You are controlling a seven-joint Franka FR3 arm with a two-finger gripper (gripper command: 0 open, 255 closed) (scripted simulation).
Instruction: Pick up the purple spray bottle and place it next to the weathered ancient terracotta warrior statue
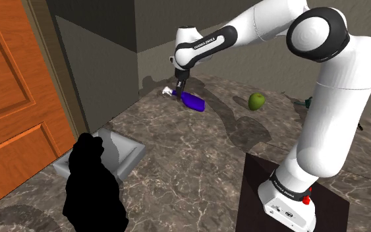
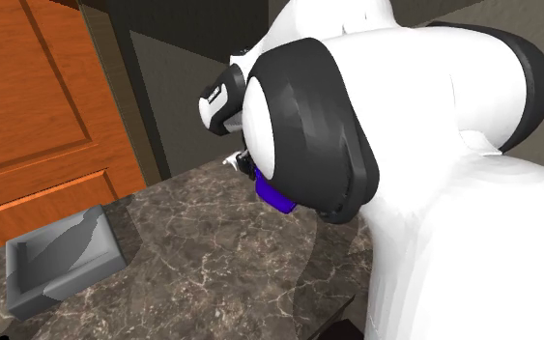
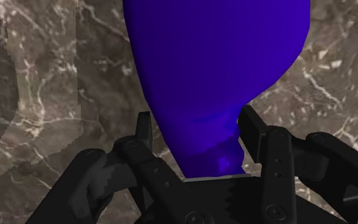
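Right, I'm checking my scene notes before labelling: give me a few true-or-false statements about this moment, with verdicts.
1. The purple spray bottle lies on the marbled counter. True.
2. The gripper is at the green fruit. False: it is at the bottle; the fruit sits apart.
3. The black statue stands close by a grey tray. True.
4. The bottle is already next to the statue. False: it lies well away from it across the counter.

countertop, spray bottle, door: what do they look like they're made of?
countertop: dark brown marble-like stone, pale veins, smooth finish.
spray bottle: uniform violet-blue with no texture, possibly plastic, can't confirm.
door: orange wood look, faint grain and raised panels.
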